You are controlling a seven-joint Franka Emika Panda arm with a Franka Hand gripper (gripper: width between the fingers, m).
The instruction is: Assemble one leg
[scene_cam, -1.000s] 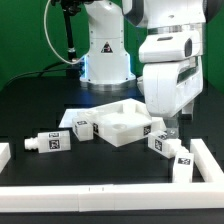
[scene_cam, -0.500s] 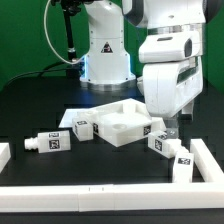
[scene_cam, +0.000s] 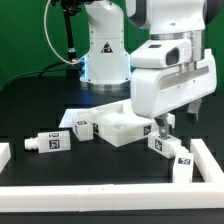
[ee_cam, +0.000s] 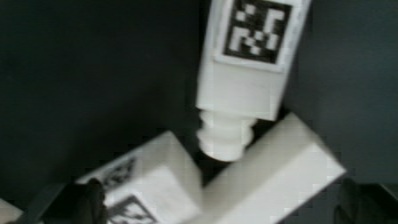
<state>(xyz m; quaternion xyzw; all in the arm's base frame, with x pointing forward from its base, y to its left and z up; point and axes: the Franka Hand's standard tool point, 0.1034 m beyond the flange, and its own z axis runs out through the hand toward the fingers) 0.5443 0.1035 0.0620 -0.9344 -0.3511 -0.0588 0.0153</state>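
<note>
The white square tabletop (scene_cam: 118,126) lies in the middle of the black table. Several white tagged legs lie around it: two toward the exterior view's left (scene_cam: 46,143) (scene_cam: 82,127) and two toward its right (scene_cam: 159,143) (scene_cam: 182,166). My gripper (scene_cam: 166,125) hangs just above the leg by the tabletop's right corner, with the hand tilted. In the wrist view one leg (ee_cam: 246,70) lies lengthwise with its peg end toward me. A second tagged leg (ee_cam: 146,180) and another white part (ee_cam: 285,160) lie under the gripper (ee_cam: 217,212). The dark fingers stand wide apart and hold nothing.
White rails fence the table along the front (scene_cam: 110,190), the exterior view's right (scene_cam: 210,160) and its left (scene_cam: 4,152). The robot's base (scene_cam: 105,55) stands behind the tabletop. A black stand with a cable (scene_cam: 66,35) rises at the back left.
The hand has turned and tilted. The gripper has stayed at about the same height over the leg. The parts on the table have not moved.
</note>
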